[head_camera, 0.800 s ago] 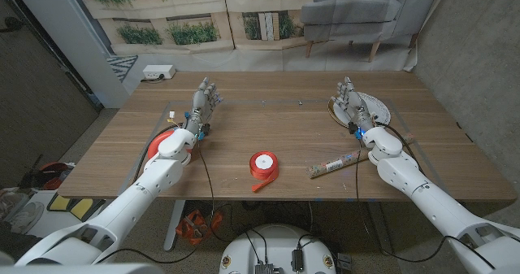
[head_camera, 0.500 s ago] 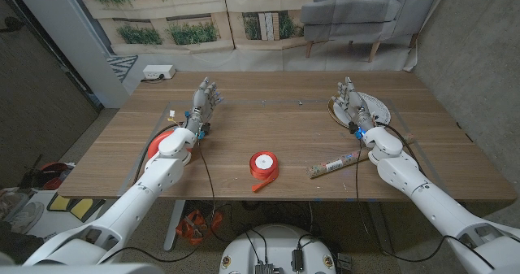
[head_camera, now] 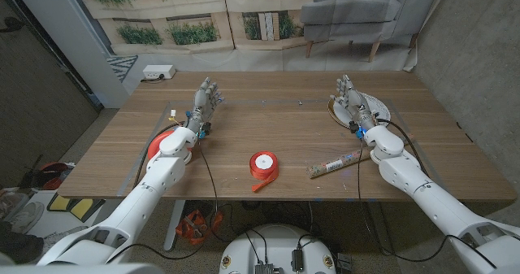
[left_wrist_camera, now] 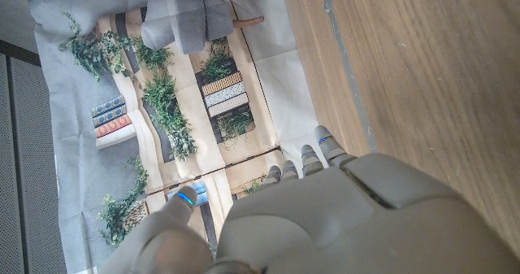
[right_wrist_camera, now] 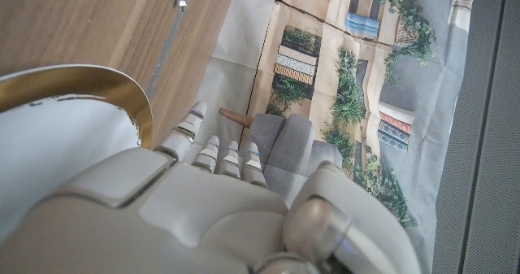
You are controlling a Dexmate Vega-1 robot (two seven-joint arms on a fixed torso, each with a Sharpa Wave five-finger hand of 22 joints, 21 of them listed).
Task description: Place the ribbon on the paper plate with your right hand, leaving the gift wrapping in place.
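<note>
Ribbon (head_camera: 263, 164) mid-table; gift wrapping (head_camera: 333, 166) beside — paper plate (head_camera: 375, 105) beyond.

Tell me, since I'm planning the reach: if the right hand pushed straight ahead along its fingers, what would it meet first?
Probably nothing: the right hand already stands at the paper plate, fingers pointing toward the table's far edge, where only bare wood shows. Depth is uncertain.

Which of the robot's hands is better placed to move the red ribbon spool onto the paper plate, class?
The right hand. It stands open beside the paper plate, so the carry ends on its own side. The ribbon lies mid-table, roughly as far from the left hand, which is far from the plate.
</note>
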